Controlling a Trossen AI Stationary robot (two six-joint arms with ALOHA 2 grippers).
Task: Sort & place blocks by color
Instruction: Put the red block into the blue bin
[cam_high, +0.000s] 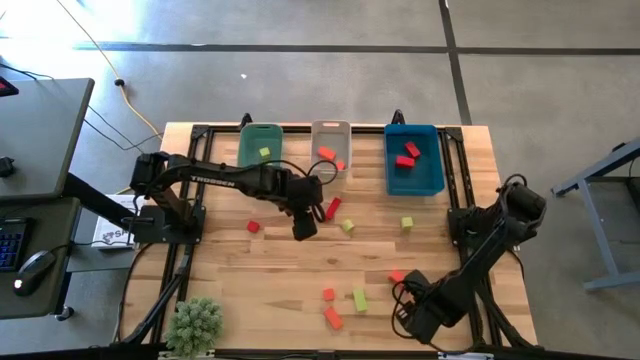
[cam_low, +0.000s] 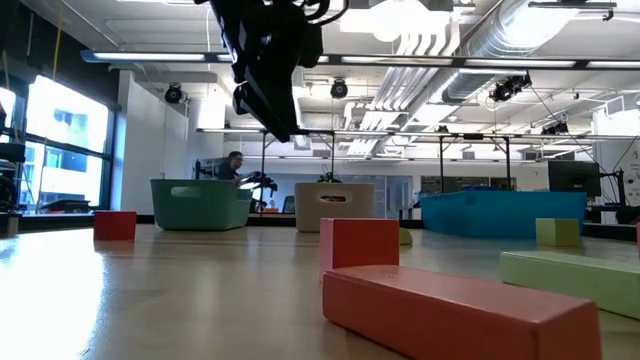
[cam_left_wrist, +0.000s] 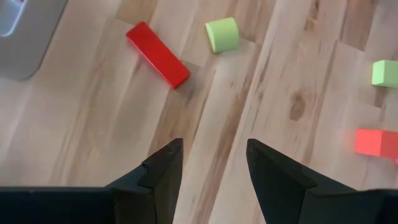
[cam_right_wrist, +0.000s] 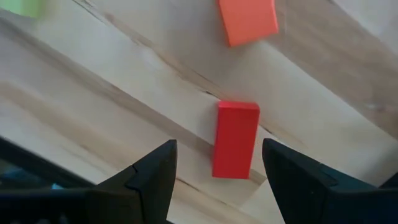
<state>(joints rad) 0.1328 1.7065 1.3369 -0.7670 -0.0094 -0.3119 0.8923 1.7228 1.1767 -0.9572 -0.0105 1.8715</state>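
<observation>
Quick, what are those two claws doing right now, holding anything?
Left gripper: jaws open, holding nothing, above the table.
Right gripper: jaws open, holding nothing, over a red bar.

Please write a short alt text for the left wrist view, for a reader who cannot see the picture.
The left gripper, its two dark fingers open and empty, hovers over the bare wooden table. Ahead of it lie a red bar and a yellow-green block, with another yellow-green block and an orange-red block off to the side.

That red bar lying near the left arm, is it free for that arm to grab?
Probably yes. The left gripper hangs above bare wood with jaws open, and the red bar lies just ahead with nothing between; only a yellow-green block sits beside it.
</observation>
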